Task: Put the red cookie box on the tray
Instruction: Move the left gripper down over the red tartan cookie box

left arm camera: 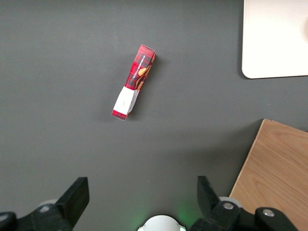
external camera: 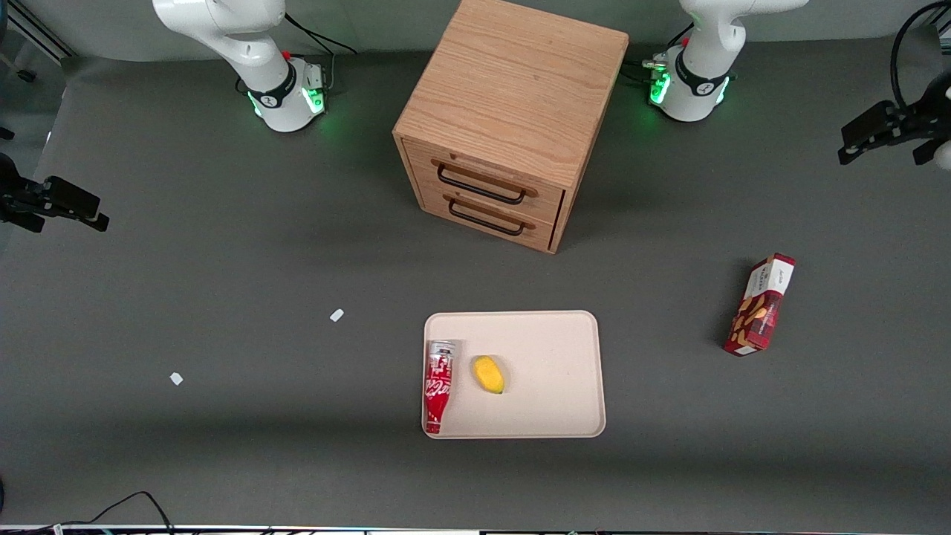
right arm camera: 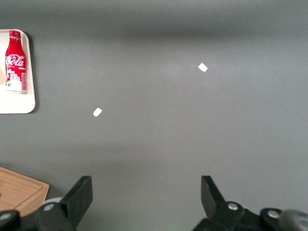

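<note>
Red cookie box [external camera: 760, 305] flat on table, white end panel; gripper [left arm camera: 139, 195] above, jaws spread.

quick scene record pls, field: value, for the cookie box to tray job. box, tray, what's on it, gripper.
box: slim dark-red cookie box with white end panel, lying on the grey table, toward the working arm's end, apart from the tray
tray: flat beige rectangular tray, nearer the front camera than the wooden two-drawer cabinet
on tray: red-and-white cola bottle-can lying along one edge; small yellow fruit beside it
gripper: left gripper open, empty, above the table, box in its view
task: not started
</note>
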You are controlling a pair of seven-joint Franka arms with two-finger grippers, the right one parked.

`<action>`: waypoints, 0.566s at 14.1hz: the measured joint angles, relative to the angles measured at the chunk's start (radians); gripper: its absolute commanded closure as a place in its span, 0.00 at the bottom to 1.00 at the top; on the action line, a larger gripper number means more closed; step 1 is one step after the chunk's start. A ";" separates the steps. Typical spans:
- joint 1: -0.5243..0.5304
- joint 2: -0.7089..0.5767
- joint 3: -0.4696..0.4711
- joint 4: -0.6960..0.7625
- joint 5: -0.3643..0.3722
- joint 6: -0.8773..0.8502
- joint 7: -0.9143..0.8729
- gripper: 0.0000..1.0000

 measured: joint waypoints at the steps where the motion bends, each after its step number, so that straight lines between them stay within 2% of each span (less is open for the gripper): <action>1: 0.000 0.027 -0.001 -0.007 0.000 0.023 0.013 0.00; 4: 0.001 0.098 0.000 -0.077 0.007 0.168 0.118 0.00; 8: 0.005 0.167 0.014 -0.261 0.047 0.441 0.243 0.00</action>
